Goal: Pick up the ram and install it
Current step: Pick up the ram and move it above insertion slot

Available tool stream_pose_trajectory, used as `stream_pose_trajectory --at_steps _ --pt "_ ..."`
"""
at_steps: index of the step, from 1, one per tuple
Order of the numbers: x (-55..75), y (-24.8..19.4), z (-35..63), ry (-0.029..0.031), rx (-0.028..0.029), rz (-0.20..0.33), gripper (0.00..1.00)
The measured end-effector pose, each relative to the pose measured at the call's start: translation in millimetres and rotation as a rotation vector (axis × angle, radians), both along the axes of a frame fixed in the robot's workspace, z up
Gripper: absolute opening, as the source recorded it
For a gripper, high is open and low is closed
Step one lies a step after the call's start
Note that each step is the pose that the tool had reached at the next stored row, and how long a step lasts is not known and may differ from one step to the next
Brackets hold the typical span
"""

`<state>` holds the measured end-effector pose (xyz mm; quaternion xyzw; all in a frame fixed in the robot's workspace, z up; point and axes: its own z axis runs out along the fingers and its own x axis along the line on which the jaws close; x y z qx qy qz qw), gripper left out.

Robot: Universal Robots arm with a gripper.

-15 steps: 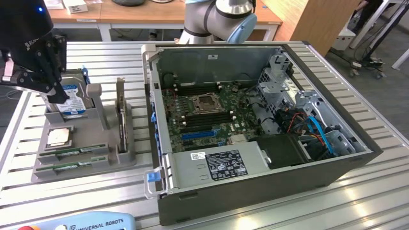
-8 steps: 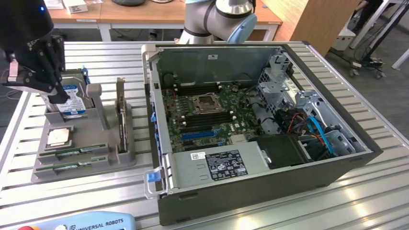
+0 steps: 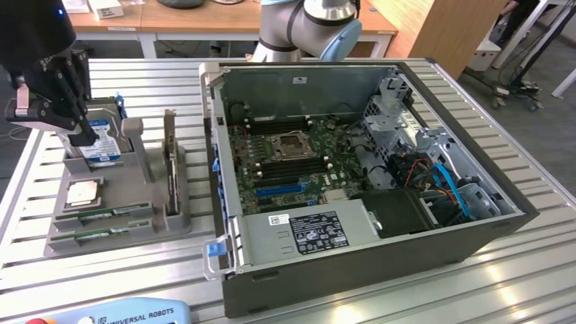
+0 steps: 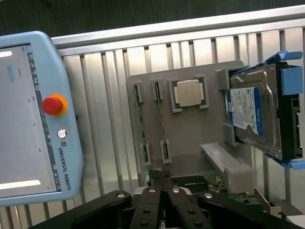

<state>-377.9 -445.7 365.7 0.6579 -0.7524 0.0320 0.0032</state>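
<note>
Slatted metal table (image 3: pixel 108 270) carries the work, with wooden desks (image 3: pixel 180 20) behind it at twelve o'clock in the exterior view. An open computer case (image 3: pixel 360 270) takes the middle and the three o'clock side, its green motherboard (image 3: pixel 270 169) facing up, and the arm (image 3: pixel 311 20) rises behind the case. At nine o'clock sits a grey holder (image 3: pixel 144 202). It carries a blue-labelled hard drive (image 3: pixel 101 145) standing at its far end, a square silver processor (image 3: pixel 83 194) lying flat, and two green sticks in slots along its near edge. The inner ram stick (image 3: pixel 106 214) lies just beside the processor, and the outer ram stick (image 3: pixel 94 235) lies just beyond it toward a pale blue pendant (image 3: pixel 126 314) at seven o'clock. The gripper (image 3: pixel 83 135) hangs at about ten o'clock, over the holder's far end and in front of the hard drive. Both sticks lie apart from it, at about five to six o'clock from it. In the wrist view the gripper (image 4: pixel 161 177) has its black fingers (image 4: pixel 152 200) pressed together with nothing between them. The inner ram stick (image 4: pixel 160 119) runs nearly in line with them, and the outer ram stick (image 4: pixel 139 124) is just beside it on the pendant's side
</note>
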Motion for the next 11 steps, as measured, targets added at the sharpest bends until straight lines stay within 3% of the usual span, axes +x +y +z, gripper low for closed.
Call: stream_pose_trajectory --at_steps 11 --pt "-0.1 0.0 0.1 0.0019 -0.0001 0.0 0.1"
